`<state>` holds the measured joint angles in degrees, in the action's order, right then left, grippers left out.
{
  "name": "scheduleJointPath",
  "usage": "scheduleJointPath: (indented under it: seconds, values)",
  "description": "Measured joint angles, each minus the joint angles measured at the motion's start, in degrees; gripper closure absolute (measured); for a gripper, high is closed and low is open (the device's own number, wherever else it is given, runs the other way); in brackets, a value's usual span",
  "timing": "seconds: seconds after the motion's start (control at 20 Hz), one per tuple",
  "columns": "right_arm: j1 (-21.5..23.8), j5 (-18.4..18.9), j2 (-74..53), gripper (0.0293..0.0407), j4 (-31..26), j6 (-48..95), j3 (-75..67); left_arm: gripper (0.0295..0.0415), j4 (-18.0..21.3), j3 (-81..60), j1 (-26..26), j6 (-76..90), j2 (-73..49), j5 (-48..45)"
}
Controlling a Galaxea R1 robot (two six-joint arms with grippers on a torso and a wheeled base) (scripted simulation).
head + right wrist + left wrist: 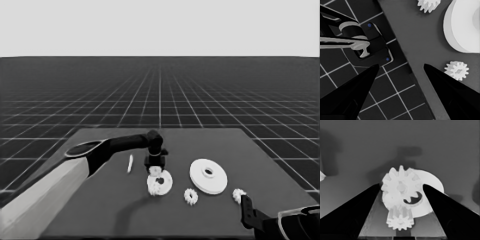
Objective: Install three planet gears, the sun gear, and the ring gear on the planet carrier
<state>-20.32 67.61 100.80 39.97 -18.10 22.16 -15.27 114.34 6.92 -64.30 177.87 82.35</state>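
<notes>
Left hand (155,168): my working hand, reached over the middle of the surface (100,210) and poised directly above the smaller round part (161,183). Its fingers (352,215) stand spread apart, one on each side of the part, clamping nothing.
Smaller round part: lies flat near the surface's middle; two gears sit on it (one large in the left wrist view (401,186), one nearer my fingers (400,221)).
Larger round part (208,176): flat on the surface, to the right of the smaller one, apart from it.
Loose gears: one (190,196) in front of and between the two round parts; one (238,194) by the right hand.
Thin white piece (130,163): just left of my left hand.
Right hand (246,210): parked at the surface's near right corner, fingers apart and empty.
</notes>
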Motion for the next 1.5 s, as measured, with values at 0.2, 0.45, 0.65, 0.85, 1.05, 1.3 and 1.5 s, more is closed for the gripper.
scheduleJointPath:
  seconds: [0.2, 0.45, 0.65, 0.85, 1.05, 1.3, 1.5]
  values:
    - [0.0, 0.0, 0.0, 0.0315, 0.0, 0.0, 0.0, 0.0326, -0.01, 0.01, 0.01, 0.0, 0.0, -0.01]
    - [0.0, 0.0, 0.0, 0.0315, 0.0, 0.0, 0.0, 0.0326, 2.54, -4.02, -2.79, -2.2, -1.41, 2.07]
    - [0.0, 0.0, 0.0, 0.0315, 0.0, 0.0, 0.0, 0.0326, 6.52, -6.85, -7.64, -3.77, -2.25, 4.01]
    - [0.0, 0.0, 0.0, 0.0315, 0.0, 0.0, 0.0, 0.0326, 7.03, -6.96, -8.12, -3.82, -2.27, 4.19]
    - [0.0, 0.0, 0.0, 0.0315, 0.0, 0.0, 0.0, 0.031, -0.54, -70.44, -21.85, 63.21, -55.87, -33.71]
    - [0.0, 0.0, 0.0, 0.0315, 0.0, 0.0, 0.0, 0.0326, -2.35, -89.04, -26.17, 82.91, -75.94, -42.9]
    - [16.76, 26.86, 33.06, 0.0307, -16.29, -50.71, 14.7, 0.0326, -2.48, -90.25, -26.48, 84.22, -77.17, -43.51]
